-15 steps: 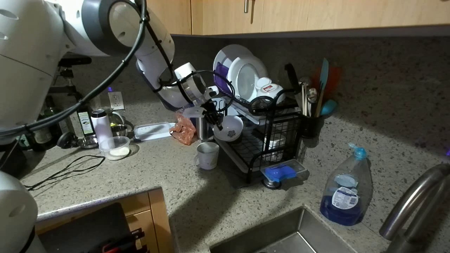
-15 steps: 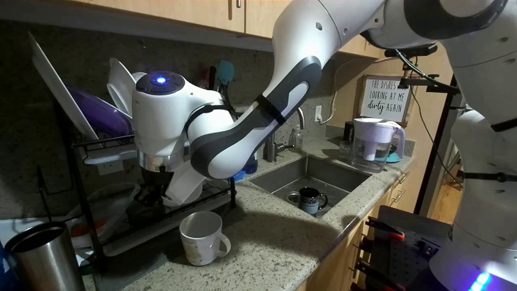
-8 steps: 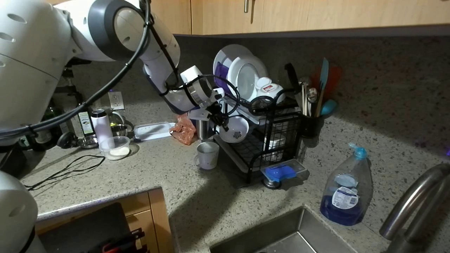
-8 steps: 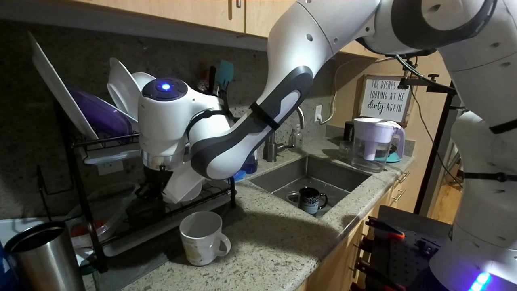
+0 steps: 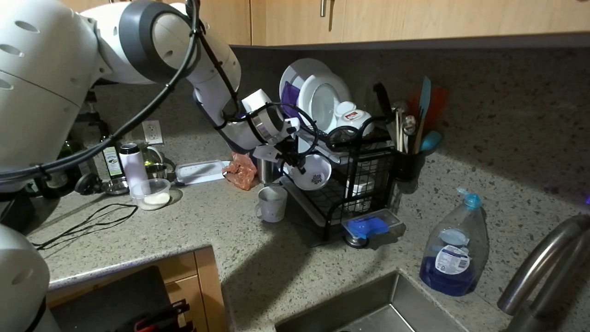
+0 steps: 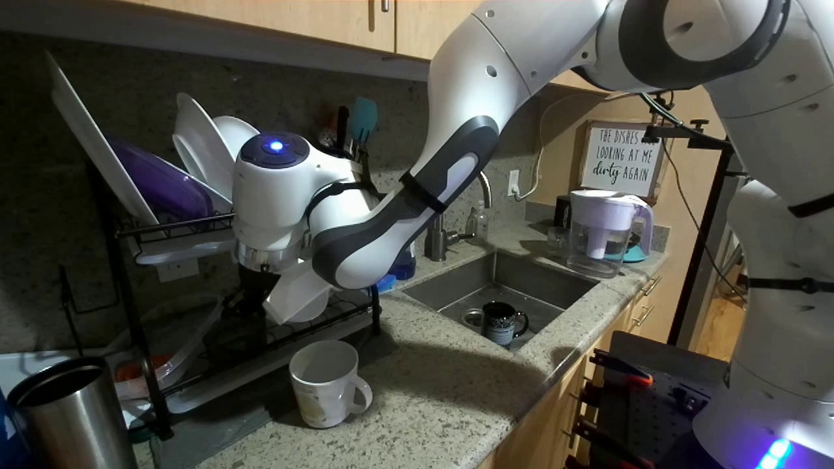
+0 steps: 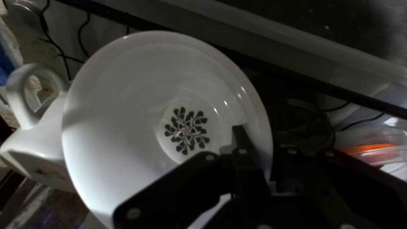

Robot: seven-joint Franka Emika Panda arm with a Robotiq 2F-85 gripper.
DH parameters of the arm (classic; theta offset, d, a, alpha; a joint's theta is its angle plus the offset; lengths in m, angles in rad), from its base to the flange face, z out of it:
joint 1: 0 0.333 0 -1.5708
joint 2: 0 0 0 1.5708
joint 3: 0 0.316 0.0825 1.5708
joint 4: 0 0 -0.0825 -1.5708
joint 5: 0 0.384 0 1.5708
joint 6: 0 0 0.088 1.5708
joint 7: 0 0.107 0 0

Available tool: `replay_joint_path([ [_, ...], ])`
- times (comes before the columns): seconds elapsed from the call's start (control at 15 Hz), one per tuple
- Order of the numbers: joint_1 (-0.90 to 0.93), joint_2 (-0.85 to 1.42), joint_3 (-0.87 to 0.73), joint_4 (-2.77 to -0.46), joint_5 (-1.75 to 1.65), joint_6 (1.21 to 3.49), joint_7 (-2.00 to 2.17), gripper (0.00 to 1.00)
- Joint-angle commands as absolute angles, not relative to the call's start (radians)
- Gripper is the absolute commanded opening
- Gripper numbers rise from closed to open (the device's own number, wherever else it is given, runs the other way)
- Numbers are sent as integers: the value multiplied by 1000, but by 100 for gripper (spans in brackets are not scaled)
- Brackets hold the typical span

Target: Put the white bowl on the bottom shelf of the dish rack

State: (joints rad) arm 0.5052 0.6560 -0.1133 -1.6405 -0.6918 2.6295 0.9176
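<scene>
The white bowl [image 5: 318,171], with a dark floral print inside, hangs tilted at the mouth of the dish rack's lower tier, its inside facing out. My gripper [image 5: 298,167] is shut on its rim. In the wrist view one finger [image 7: 243,146] lies inside the bowl [image 7: 127,95]; the other finger is dark, outside the rim. In an exterior view a white wrist part covers most of the bowl [image 6: 311,309]. The black wire dish rack [image 5: 352,177] has its bottom shelf [image 5: 322,196] below and behind the bowl; I cannot tell whether they touch.
A white mug [image 5: 272,204] stands on the counter just before the rack. Plates [image 5: 322,101] fill the upper tier, close to my wrist. A white container [image 5: 362,186] and a clear plastic tub [image 6: 189,339] show at the lower tier. A steel tumbler [image 6: 71,417] stands beside the rack.
In an exterior view my arm, gripper and the held bowl have shifted right and slightly down, further along the rack's lower tier. The grip on the rim stays the same.
</scene>
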Motion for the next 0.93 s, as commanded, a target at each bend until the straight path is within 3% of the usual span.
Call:
replay_joint_path([
  [0.0,510,684,-136,-1602,-709,2656,970,6],
  [0.87,523,720,-153,-1549,-718,2646,1004,6],
])
